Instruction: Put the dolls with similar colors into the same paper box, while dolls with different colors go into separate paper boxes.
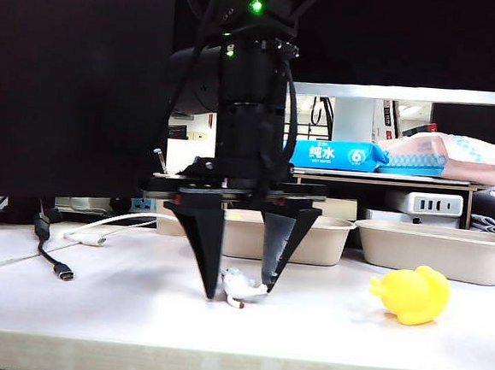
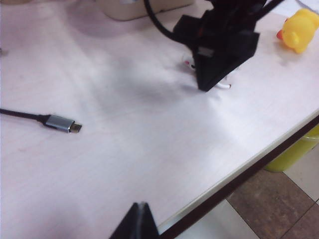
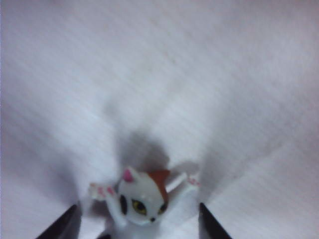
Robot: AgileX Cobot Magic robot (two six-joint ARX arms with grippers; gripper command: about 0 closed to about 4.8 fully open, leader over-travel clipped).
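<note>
A tiny white cat figurine (image 1: 241,289) (image 3: 142,198) lies on the white table. My right gripper (image 1: 239,292) (image 3: 138,226) points straight down over it, open, with one black finger on each side and a small gap to each. A yellow duck (image 1: 412,294) (image 2: 300,29) lies on its side to the right. Two beige paper boxes stand behind, one (image 1: 312,239) behind the right gripper and one (image 1: 438,251) at the right. My left gripper (image 2: 140,221) is shut and empty, near the table's front edge, and the exterior view does not show it.
A dark cable with a metal plug (image 1: 62,271) (image 2: 62,123) and a white cable (image 1: 98,225) lie on the left. A shelf with tissue packs (image 1: 340,155) stands behind the boxes. A yellow bin (image 2: 295,153) sits on the floor past the table edge (image 2: 239,179).
</note>
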